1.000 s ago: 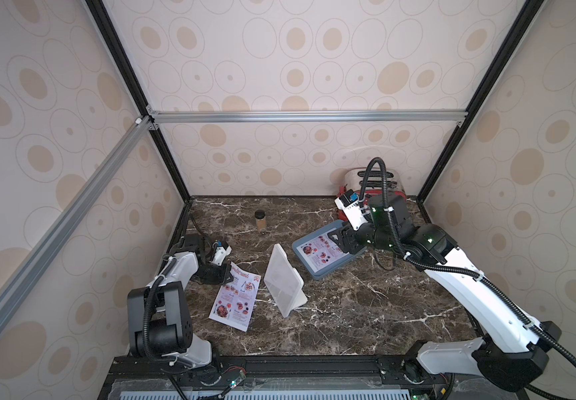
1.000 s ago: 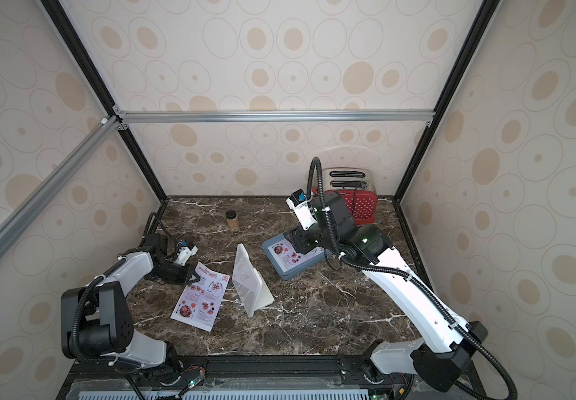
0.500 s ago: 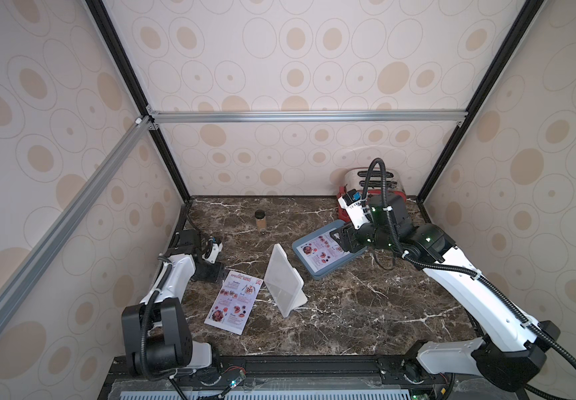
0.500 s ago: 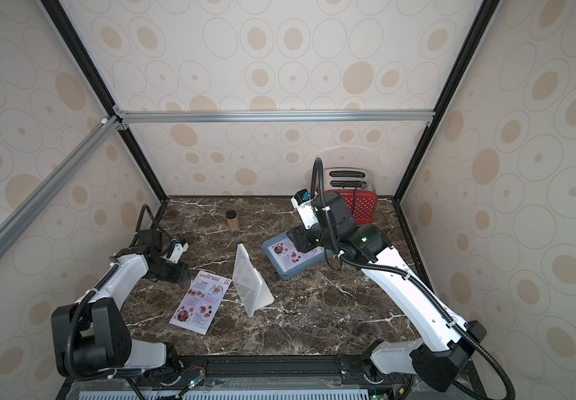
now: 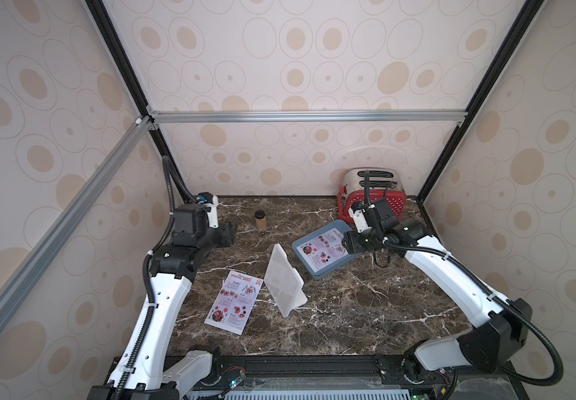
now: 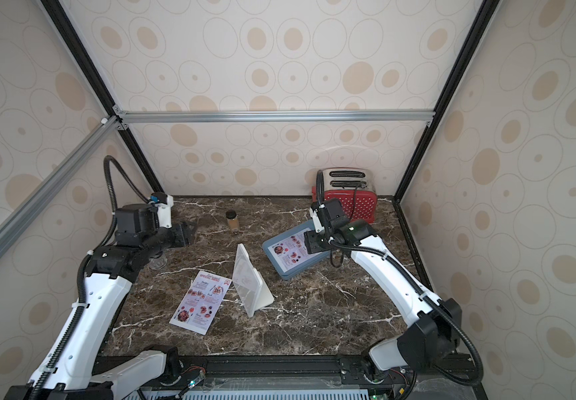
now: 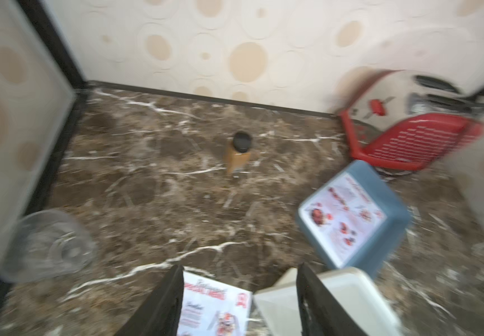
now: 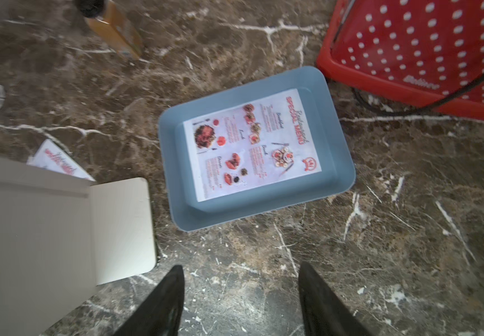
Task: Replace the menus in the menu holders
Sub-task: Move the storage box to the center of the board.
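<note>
One of the menus (image 5: 234, 301) (image 6: 201, 301) lies flat on the marble, left of the holder. The other menu (image 5: 321, 251) (image 8: 252, 145) lies inside the grey-blue tray (image 5: 328, 274) (image 8: 176, 174). Between them stands the whitish menu holder (image 5: 281, 280) (image 6: 246, 278) (image 8: 31, 227), its slanted face showing no print. My left gripper (image 5: 225, 235) (image 7: 240, 279) hovers open and empty above the back left of the table, well behind the loose menu (image 7: 214, 305). My right gripper (image 5: 347, 242) (image 8: 240, 279) hangs open and empty over the tray's right end.
A red toaster (image 5: 383, 197) (image 8: 424, 49) stands in the back right corner, its cord trailing by the tray. A brown spice jar (image 5: 260, 221) (image 7: 239, 154) stands at the back middle. A clear glass (image 6: 156, 263) (image 7: 51, 247) sits under my left arm near the left wall.
My left gripper opened, let go of the loose menu's top edge and rose back toward the far left. The menu settled flat. The right arm sank lower and shifted a little.
</note>
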